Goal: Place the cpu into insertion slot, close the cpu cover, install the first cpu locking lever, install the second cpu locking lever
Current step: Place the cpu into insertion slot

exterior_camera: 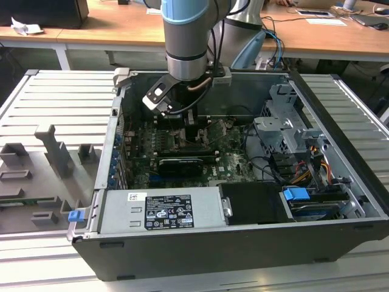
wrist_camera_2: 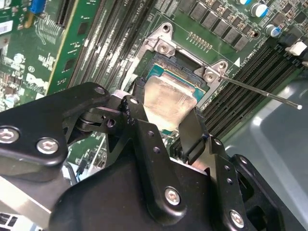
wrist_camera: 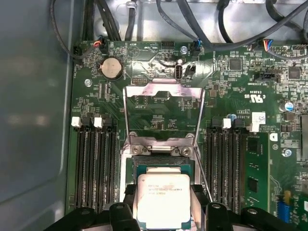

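Note:
In both wrist views my gripper [wrist_camera: 163, 204] [wrist_camera_2: 166, 113] is shut on the cpu [wrist_camera: 162, 192] [wrist_camera_2: 168, 98], a pale silvery square pinched by its two side edges between black fingers [wrist_camera: 129, 197]. The cpu hangs just over the insertion slot [wrist_camera: 163, 164] [wrist_camera_2: 169, 71], covering most of its dark centre; whether it touches is unclear. The cpu cover [wrist_camera: 163, 88], a silver frame with a big window, stands swung open behind the socket. A thin locking lever [wrist_camera_2: 260, 91] sticks out free from the socket corner. In the exterior view the gripper [exterior_camera: 188, 125] reaches down inside the computer case [exterior_camera: 182, 255].
Long black memory slots [wrist_camera: 94, 168] [wrist_camera: 224, 168] flank the socket on both sides. A silver power supply [exterior_camera: 161, 210], a black card [exterior_camera: 179, 164], a drive cage [exterior_camera: 292, 128] and cables [exterior_camera: 267, 164] crowd the case. A grey fixture tray [exterior_camera: 48, 158] lies at the exterior view's left.

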### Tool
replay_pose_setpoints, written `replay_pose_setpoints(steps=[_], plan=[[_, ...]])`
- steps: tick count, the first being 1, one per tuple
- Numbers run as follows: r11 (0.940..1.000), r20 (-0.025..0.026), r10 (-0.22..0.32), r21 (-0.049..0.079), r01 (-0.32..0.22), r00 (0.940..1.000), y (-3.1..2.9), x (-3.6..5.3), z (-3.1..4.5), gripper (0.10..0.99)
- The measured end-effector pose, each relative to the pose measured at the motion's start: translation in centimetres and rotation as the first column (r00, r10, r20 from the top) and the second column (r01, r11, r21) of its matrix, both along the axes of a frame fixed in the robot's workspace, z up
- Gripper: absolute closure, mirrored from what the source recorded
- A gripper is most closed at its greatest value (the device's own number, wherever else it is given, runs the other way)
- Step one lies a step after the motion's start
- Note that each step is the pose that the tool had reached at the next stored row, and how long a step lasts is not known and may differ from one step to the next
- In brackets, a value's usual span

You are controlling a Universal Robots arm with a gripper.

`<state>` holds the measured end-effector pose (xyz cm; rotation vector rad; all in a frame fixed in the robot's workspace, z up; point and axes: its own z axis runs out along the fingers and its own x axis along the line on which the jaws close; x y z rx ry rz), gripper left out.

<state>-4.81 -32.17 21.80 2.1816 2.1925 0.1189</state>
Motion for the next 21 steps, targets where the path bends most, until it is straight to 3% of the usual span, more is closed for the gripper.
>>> replay_pose_setpoints(steps=[21], plan=[[0.9998, -0.0005, -0.018, 0.0, 0.018, 0.9998, 0.25, 0.14, -1.33, 0.561]])
